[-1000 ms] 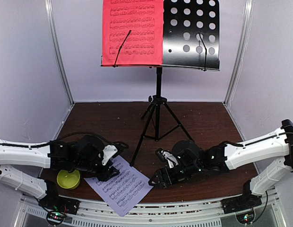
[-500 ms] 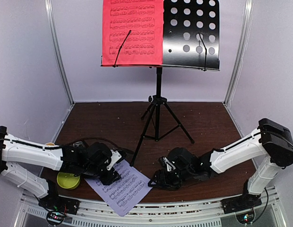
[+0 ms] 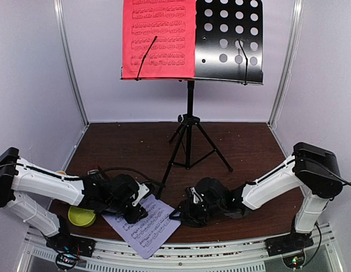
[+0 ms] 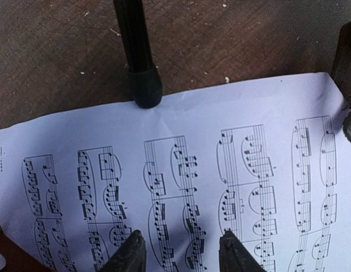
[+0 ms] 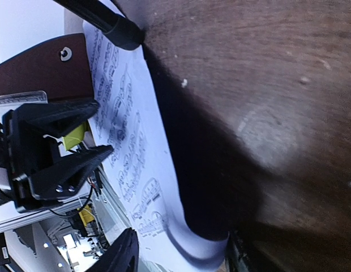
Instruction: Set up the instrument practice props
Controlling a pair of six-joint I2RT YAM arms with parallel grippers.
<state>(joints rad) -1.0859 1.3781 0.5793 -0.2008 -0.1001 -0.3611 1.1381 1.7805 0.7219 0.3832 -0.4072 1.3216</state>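
- White walls close in a dark wooden tabletop (image 3: pixel 243 141). The black music stand (image 3: pixel 189 113) rises from its middle, with the red sheet (image 3: pixel 158 37) on the left half of the desk.
- The white sheet (image 3: pixel 144 224) lies at the near edge, left of centre, touching one stand foot (image 4: pixel 144 90).
- Our left pincer (image 4: pixel 181 249) sits over it, released.
- Our right pincer (image 5: pixel 178 252), jaws apart, straddles the sheet's right edge.

The music stand (image 3: pixel 229 39) and red sheet (image 3: pixel 158 37) are cut off by the top edge. The lime-green bowl (image 3: pixel 80 216) is partly covered by the left arm (image 3: pixel 51 184). Of the left gripper (image 4: pixel 178 249) only the fingertips are shown. The white sheet (image 4: pixel 181 158) is cropped below. One finger of the right gripper (image 5: pixel 178 254) is cut by the lower edge and the other is barely made out. The table (image 5: pixel 266 85) is blurred there.
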